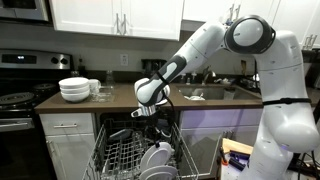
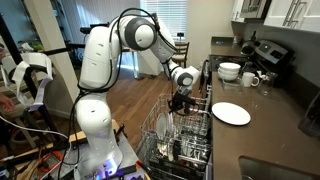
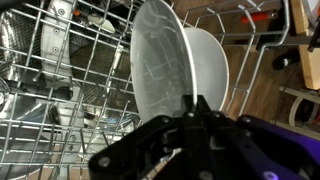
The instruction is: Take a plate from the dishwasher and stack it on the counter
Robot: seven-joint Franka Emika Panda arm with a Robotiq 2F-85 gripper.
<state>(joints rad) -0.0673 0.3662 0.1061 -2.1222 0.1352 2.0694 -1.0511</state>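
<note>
While the fingers (image 3: pixel 203 113) are pinched shut on the rim of the plate (image 3: pixel 160 60) in the dishwasher (image 1: pixel 122 152), it's yet to be lifted and stacked on the counter (image 2: pixel 275 125).

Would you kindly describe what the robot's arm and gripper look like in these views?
The arm is glossy white, built of rounded tubular segments with dark bands at the joints and one large bulbous joint. The gripper is black, with angular linked fingers that taper to narrow tips, and it sits below a dark wrist section. No markings are legible.
</note>
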